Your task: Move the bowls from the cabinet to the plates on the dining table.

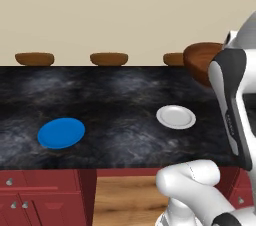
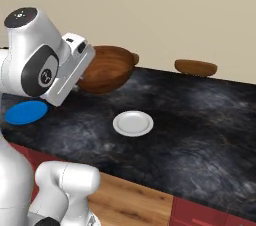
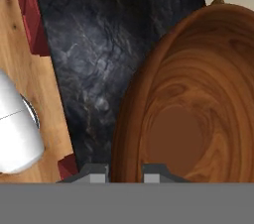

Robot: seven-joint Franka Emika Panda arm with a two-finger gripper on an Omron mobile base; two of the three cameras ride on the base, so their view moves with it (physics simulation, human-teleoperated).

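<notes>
My gripper (image 3: pixel 125 174) is shut on the rim of the deep, dark brown wooden bowl (image 3: pixel 193 109); one fingertip sits inside the rim and the other outside. The bowl (image 2: pixel 107 69) hangs tilted in the air over the dining table (image 2: pixel 200 120), a black marbled top. It is higher than the white plate (image 2: pixel 133 123) and close to it, and it touches nothing below. In the left base view the bowl (image 1: pixel 200 60) is partly hidden behind my forearm. The white plate (image 1: pixel 176 116) lies right of centre and the blue plate (image 1: pixel 61 132) to the left. The cabinet is in view.
Brown stool tops (image 1: pixel 34 59) (image 1: pixel 109 59) line the table's far edge, and one (image 2: pixel 195 67) stands to the right of the bowl. Red drawers with silver knobs (image 1: pixel 15 195) sit under the near edge, above a wood floor (image 1: pixel 125 200).
</notes>
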